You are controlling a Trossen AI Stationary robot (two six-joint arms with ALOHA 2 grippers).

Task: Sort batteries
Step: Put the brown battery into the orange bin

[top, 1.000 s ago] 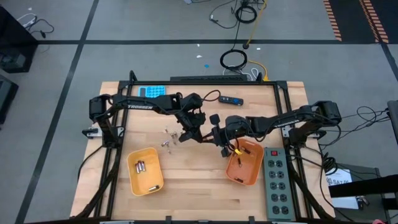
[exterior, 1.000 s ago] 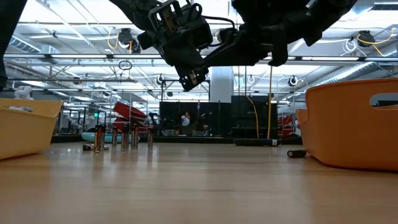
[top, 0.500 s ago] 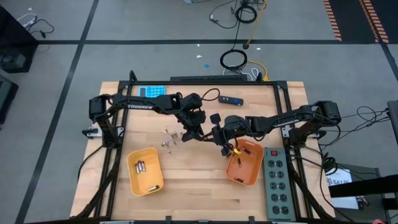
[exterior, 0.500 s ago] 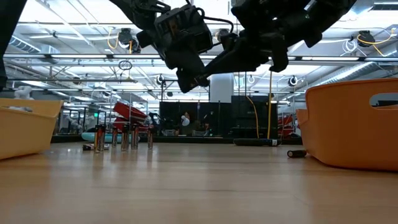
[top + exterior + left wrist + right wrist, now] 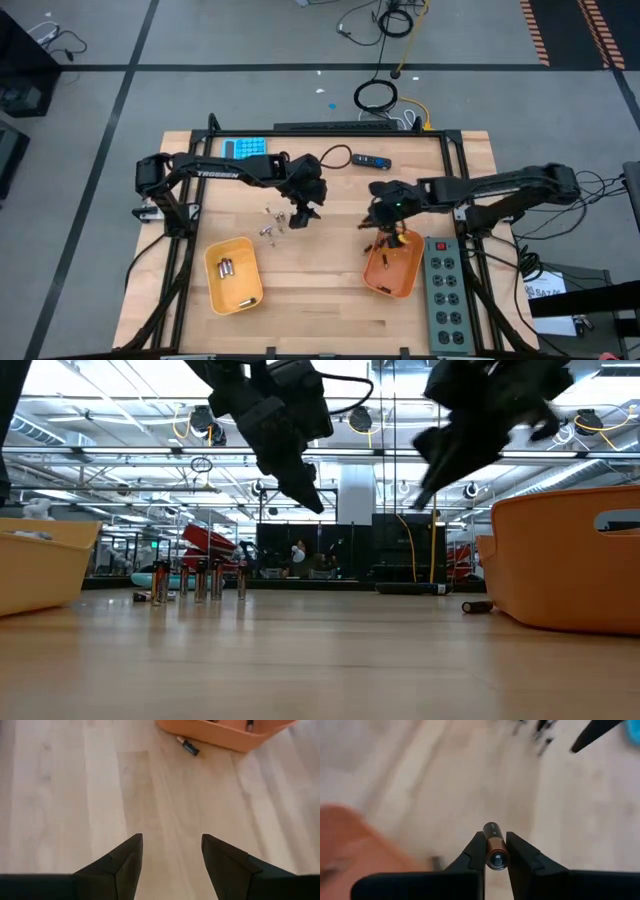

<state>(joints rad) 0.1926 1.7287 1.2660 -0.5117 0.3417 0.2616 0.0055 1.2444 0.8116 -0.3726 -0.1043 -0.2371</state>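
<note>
Several batteries [image 5: 272,222] stand and lie on the wooden table left of its middle; in the low view the batteries [image 5: 200,580] stand upright in a row. One dark battery [image 5: 187,746] lies beside the right orange tray [image 5: 392,262]. The left orange tray [image 5: 233,272] holds a few batteries. My left gripper [image 5: 172,845] hangs open above bare wood, just right of the cluster [image 5: 305,215]. My right gripper [image 5: 492,845] hovers at the right tray's far left corner [image 5: 385,225], shut on a battery. My right gripper pinches one small battery between its two fingertips [image 5: 476,845], on the sides of its copper-coloured end [image 5: 495,851]. The battery lies along the fingers, and its black end [image 5: 491,827] sticks out past the tips. It is lifted clear of table and tray.
A grey power strip [image 5: 443,290] lies right of the right tray. A blue pad [image 5: 243,147] and a black gadget with a blue end [image 5: 372,161] sit at the far edge. Bare wood stretches between the two trays.
My two grippers stood tip to tip over the table's middle and have parted. The right one has drawn back toward the table's right edge, sinking a little and tipping, with the battery between its fingers. The left one has turned in place and stands open.
</note>
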